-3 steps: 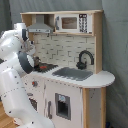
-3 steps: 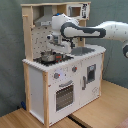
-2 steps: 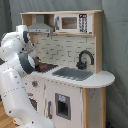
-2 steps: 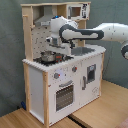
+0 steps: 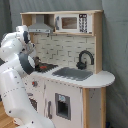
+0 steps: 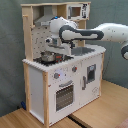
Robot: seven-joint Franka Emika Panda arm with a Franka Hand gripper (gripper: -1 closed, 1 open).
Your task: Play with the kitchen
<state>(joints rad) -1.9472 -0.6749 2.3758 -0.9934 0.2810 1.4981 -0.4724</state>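
The kitchen [image 5: 75, 85] [image 6: 65, 80] is a white and light-wood toy unit with a grey hood [image 6: 47, 19], a small microwave [image 5: 70, 22], a grey sink [image 5: 72, 74] and a black tap [image 5: 85, 59]. In the second exterior view my gripper [image 6: 52, 44] hangs under the hood, just above a small metal pot [image 6: 47, 57] that stands on the hob [image 6: 42, 61]. In the first exterior view my arm [image 5: 17, 75] hides the gripper and most of the hob.
An oven door [image 6: 64, 95] and a small cupboard door [image 6: 91, 76] face the front. The kitchen stands on a wooden floor [image 6: 95, 115] against a grey curtain [image 5: 117, 60]. My white arm reaches in from the second exterior view's right.
The gripper has come down a little over the hob and the pot. The kitchen itself has not moved.
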